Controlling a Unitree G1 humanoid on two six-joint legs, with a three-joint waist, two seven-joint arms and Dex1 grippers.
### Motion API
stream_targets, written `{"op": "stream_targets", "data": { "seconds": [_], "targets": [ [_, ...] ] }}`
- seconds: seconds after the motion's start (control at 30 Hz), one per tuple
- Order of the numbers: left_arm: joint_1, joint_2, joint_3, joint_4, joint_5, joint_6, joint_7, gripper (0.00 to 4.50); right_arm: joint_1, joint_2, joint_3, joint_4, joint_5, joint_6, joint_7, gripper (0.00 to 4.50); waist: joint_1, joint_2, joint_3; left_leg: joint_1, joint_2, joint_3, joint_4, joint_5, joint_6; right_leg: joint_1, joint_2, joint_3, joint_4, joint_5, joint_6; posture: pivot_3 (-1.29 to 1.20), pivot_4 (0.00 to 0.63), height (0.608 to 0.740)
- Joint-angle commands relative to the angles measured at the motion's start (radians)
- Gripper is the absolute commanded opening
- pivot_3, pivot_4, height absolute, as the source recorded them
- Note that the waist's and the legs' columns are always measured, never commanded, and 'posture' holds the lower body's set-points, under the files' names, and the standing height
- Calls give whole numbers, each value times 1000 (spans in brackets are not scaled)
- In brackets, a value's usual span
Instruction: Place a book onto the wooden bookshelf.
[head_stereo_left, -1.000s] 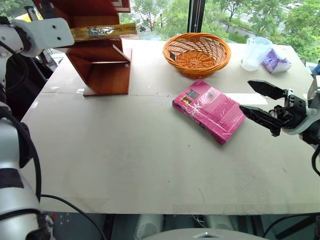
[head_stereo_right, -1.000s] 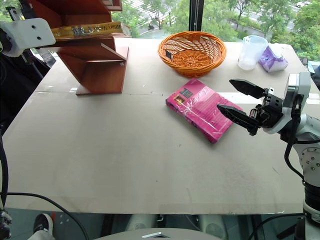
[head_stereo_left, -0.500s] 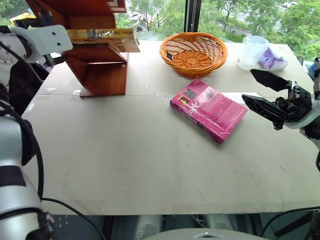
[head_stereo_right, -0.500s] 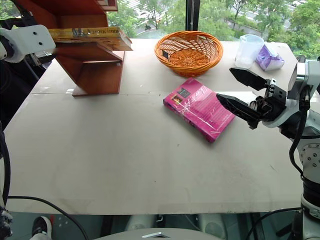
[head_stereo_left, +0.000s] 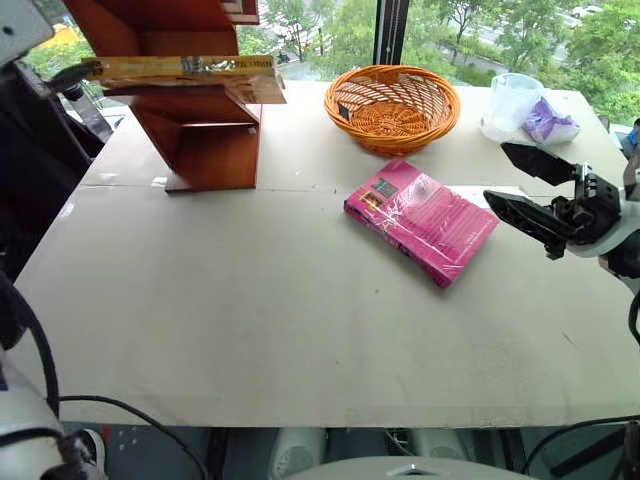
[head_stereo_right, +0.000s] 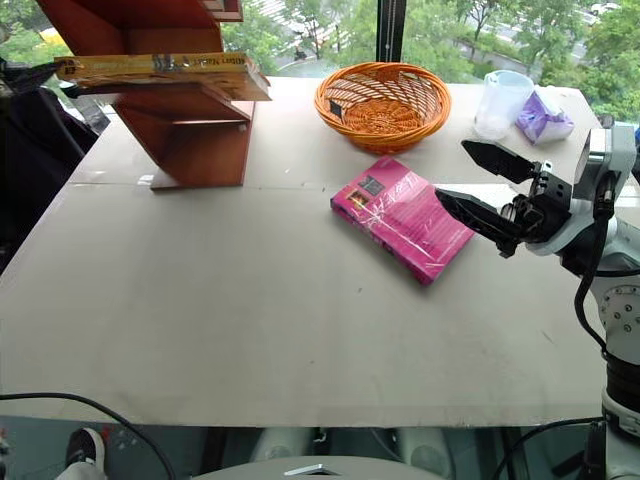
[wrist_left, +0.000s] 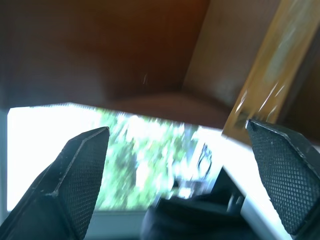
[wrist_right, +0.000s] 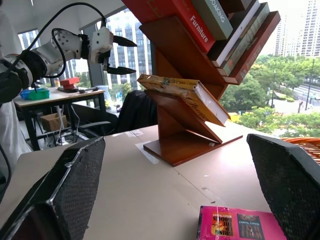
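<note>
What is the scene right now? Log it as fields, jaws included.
book: resting on a tier of the wooden bookshelf, ends sticking out past it
left jaws: open, apart from the book
right jaws: open, holding nothing, beside the pink book
pink book: flat on the table
wicker basket: behind the pink book
clear beaker: far right corner
task status: book on shelf

On the wooden bookshelf (wrist_right: 195, 75), a red book's spine (wrist_right: 192, 22) reads "Furniture"; the grey-green spine (wrist_right: 216, 12) beside it shows letters ending "OAKING".
</note>
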Motion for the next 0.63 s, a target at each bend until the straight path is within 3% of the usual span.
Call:
{"op": "stream_targets", "data": {
  "seconds": [0.03, 0.17, 0.33, 0.47, 0.5, 0.63],
  "targets": [
    [339, 2, 182, -501, -381, 436, -216, 4487, 46, -24, -29, -12, -26, -12, 30, 4500, -7, 3, -1, -1, 0, 0, 1, 0, 0, 0, 1, 0, -1, 0, 0, 0, 150, 740],
    [804, -106, 326, -1057, -678, 872, -102, 4487, 178, -34, -29, 6, -123, -66, 79, 4500, -13, 3, -2, 0, 0, -4, 3, 0, 0, 0, -3, 4, 3, 0, 1, 0, 150, 740],
    [1180, -358, 302, -1427, -776, 1055, 164, 4487, 376, -21, 9, 65, -371, -246, 81, 4500, -11, 4, -2, 4, 0, -4, 4, 0, 0, 2, -3, 6, 7, 0, 0, 0, 150, 740],
    [1393, -519, 199, -1534, -671, 1028, 322, 4487, 474, 30, 42, 169, -505, -376, 59, 4500, -11, 4, -3, 10, 0, -5, 4, 0, 0, 7, 0, 6, 7, -1, 0, 0, 150, 740],
    [1429, -546, 176, -1539, -642, 1005, 343, 4487, 485, 46, 46, 192, -518, -392, 51, 4500, -11, 4, -3, 19, 0, -2, 3, 0, 0, 13, 0, 7, 7, -2, -3, 0, 150, 740],
    [1534, -612, 89, -1488, -471, 836, 389, 4487, 517, 104, 77, 301, -591, -489, 40, 4500, -11, 4, -3, 23, 0, -2, 2, 0, 0, 16, 1, 9, 7, -5, -1, 0, 150, 740]
  ]
}}
